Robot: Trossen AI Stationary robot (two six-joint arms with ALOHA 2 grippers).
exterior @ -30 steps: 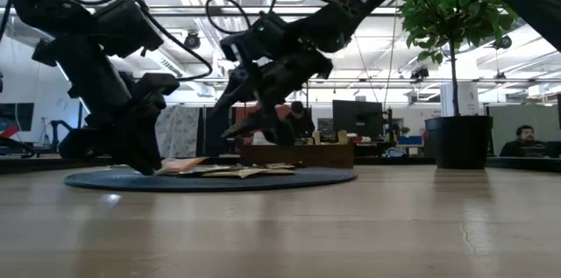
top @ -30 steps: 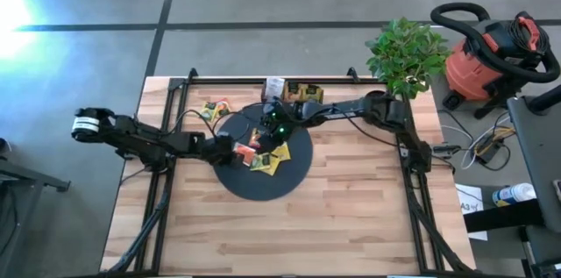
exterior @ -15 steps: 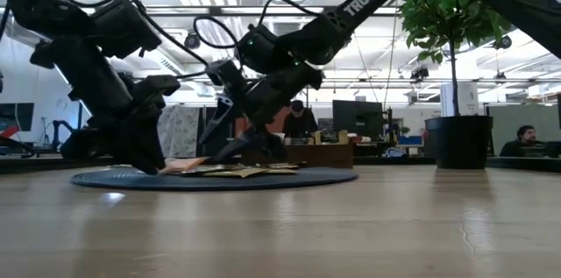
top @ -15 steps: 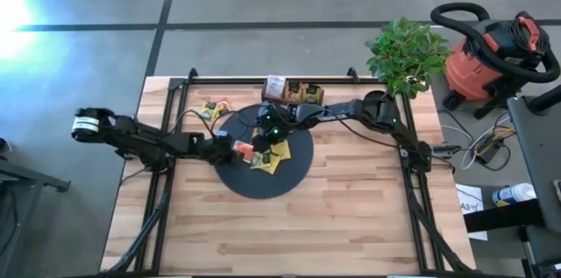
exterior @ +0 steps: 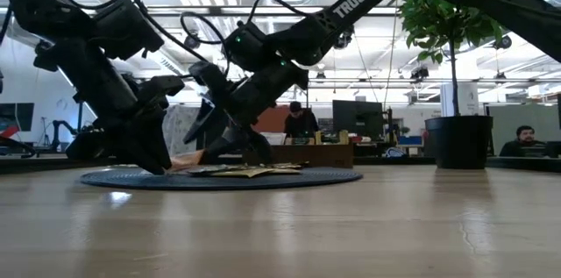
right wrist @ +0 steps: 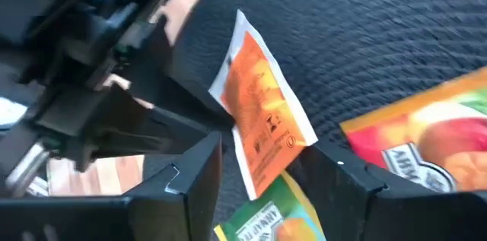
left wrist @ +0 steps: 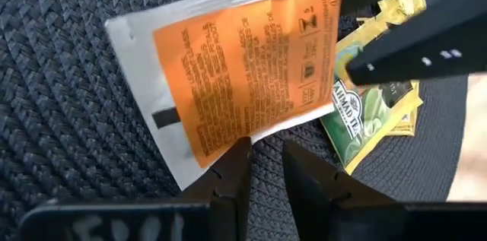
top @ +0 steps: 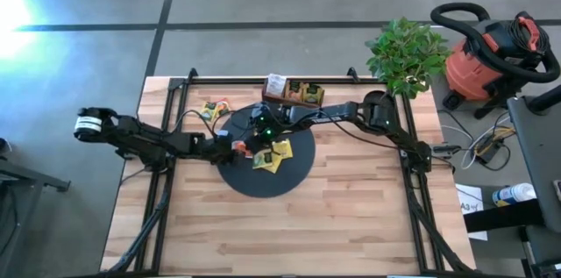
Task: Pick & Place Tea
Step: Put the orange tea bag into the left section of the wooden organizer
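An orange tea packet (left wrist: pixel 236 66) lies on the black woven disc (top: pixel 285 181), one end over a green and yellow packet (left wrist: pixel 365 112). My left gripper (left wrist: pixel 265 150) reaches in from the table's left, its fingers a narrow gap apart at the packet's near edge. My right gripper (right wrist: pixel 266 144) comes from the right and stands open, one finger on each side of the packet's far end (right wrist: pixel 266 165). A red fruit-print packet (right wrist: pixel 426 142) lies beside it. More packets (top: pixel 213 110) lie on the wood behind the disc. My left gripper meets the orange packet's white near edge (left wrist: pixel 245 141) with the tip of one finger (left wrist: pixel 228 169), slanting down from the table's left. The disc shows through the gap between the fingers, so I cannot tell whether the edge is pinched. My right gripper straddles the packet's far end; whether its fingers touch it, I cannot tell.
A brown wooden tray (top: pixel 294 92) stands at the table's far edge behind the disc. A potted plant (top: pixel 405 54) stands at the far right corner. Bare wood lies in front of the disc toward the near edge (top: pixel 280 243).
My right gripper has gone toward the table's left and down, tipping lower, until its fingers stand around the orange packet close to my left gripper. The packet has stayed where it was.
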